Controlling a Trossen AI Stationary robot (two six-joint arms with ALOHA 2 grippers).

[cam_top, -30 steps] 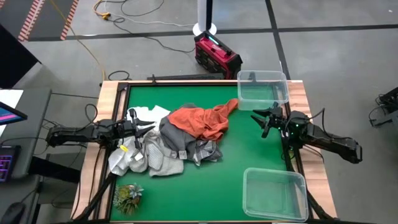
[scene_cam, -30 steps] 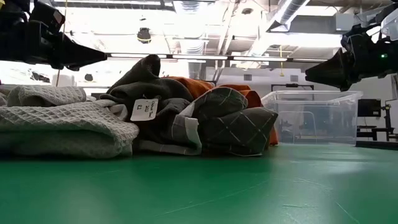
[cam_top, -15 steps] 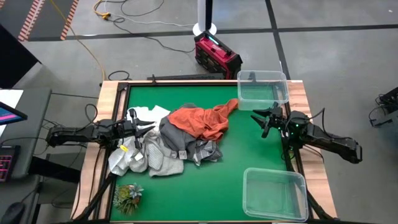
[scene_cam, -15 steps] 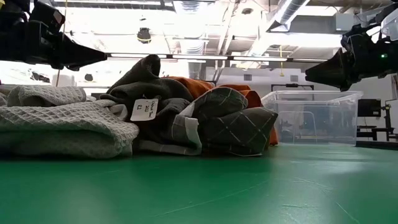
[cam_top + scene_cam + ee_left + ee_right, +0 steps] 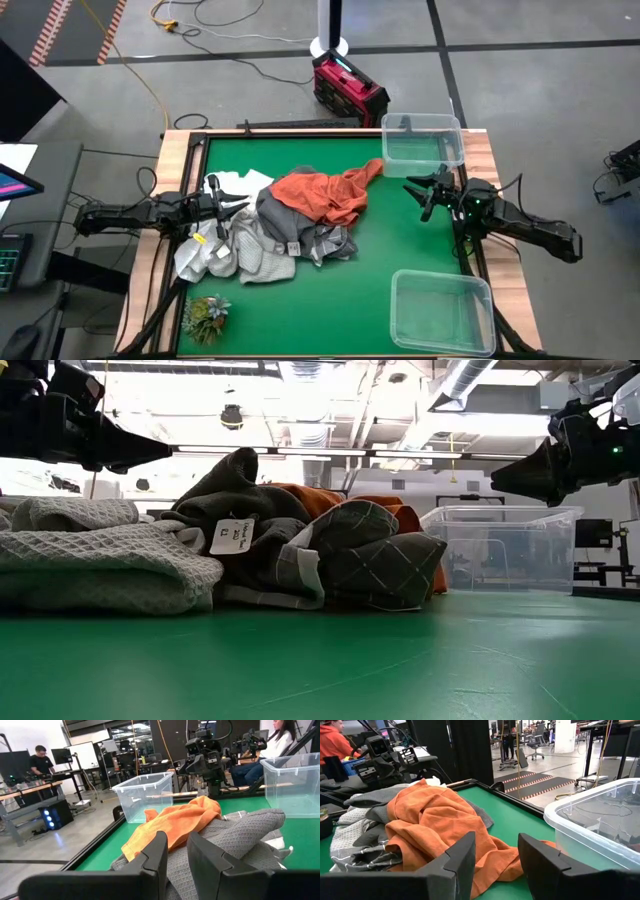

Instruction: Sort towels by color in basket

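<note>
The towels lie heaped on the green mat's left and middle. The rust-orange towel [image 5: 325, 195] drapes over the dark grey and grey-checked towels [image 5: 295, 228]. White and pale grey waffle towels [image 5: 230, 252] lie at the near left of the heap. My left gripper [image 5: 240, 205] hovers above the heap's left side, its fingers a narrow gap apart [image 5: 176, 837], touching nothing. My right gripper [image 5: 412, 190] hovers open over bare mat to the right of the orange towel [image 5: 435, 820]. Seen from table height, both grippers [image 5: 150, 452] [image 5: 505, 472] stand well above the towels.
A clear plastic bin [image 5: 422, 140] stands at the far right corner and another [image 5: 442, 310] at the near right corner. A small green leafy tuft [image 5: 207, 315] sits at the near left edge. Bare mat lies between the heap and the bins. People work at benches in the room beyond.
</note>
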